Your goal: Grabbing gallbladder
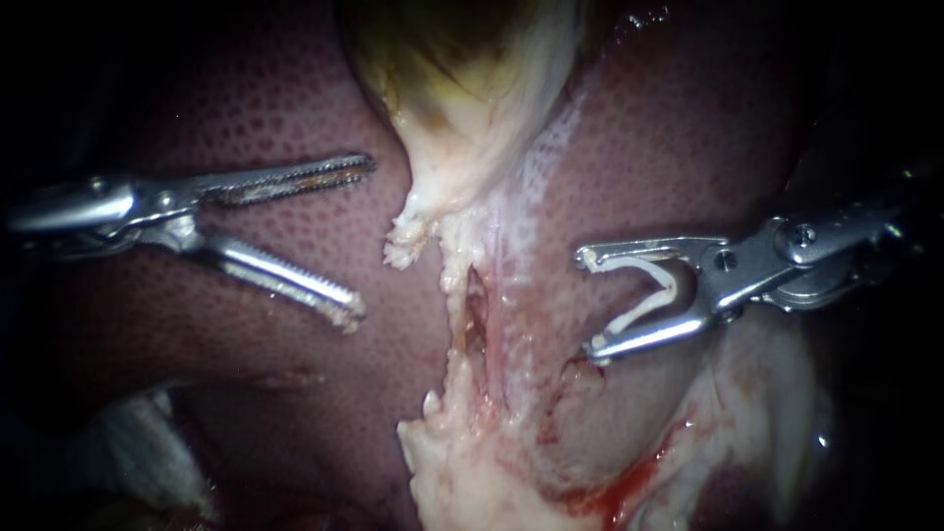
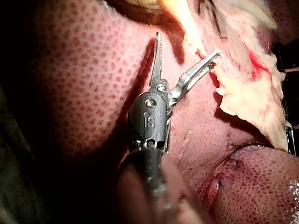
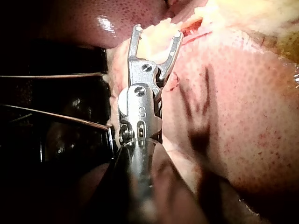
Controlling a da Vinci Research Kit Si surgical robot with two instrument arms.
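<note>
Pale ragged tissue (image 1: pixel 462 462) is lying nearest; beyond it, over the liver (image 1: pixel 688 147), the left instrument (image 1: pixel 364 239) is gaping its jaws, holding nothing; the right instrument (image 1: pixel 585 305) is cradling a white clip (image 1: pixel 649 307) between wide-set jaws; farthest, the yellowish gallbladder (image 1: pixel 462 88) is hanging between both, untouched.

A hard, narrow light falls on the middle of the endoscope view and fades outward. The mottled reddish-brown liver surface (image 1: pixel 295 128) dims into a black, featureless surround (image 1: pixel 59 88) on every side. Low on the left a pale, crumpled whitish patch (image 1: pixel 147 433) shows in the gloom, too dim to identify. Small wet glints (image 1: pixel 821 441) catch the light at the lower right. In the right wrist view a black space (image 3: pixel 46 154) lies beside the tissue, crossed by two thin pale lines (image 3: pixel 51 74). The left wrist view shows deep shadow (image 2: pixel 18 154) beside the lit liver.
</note>
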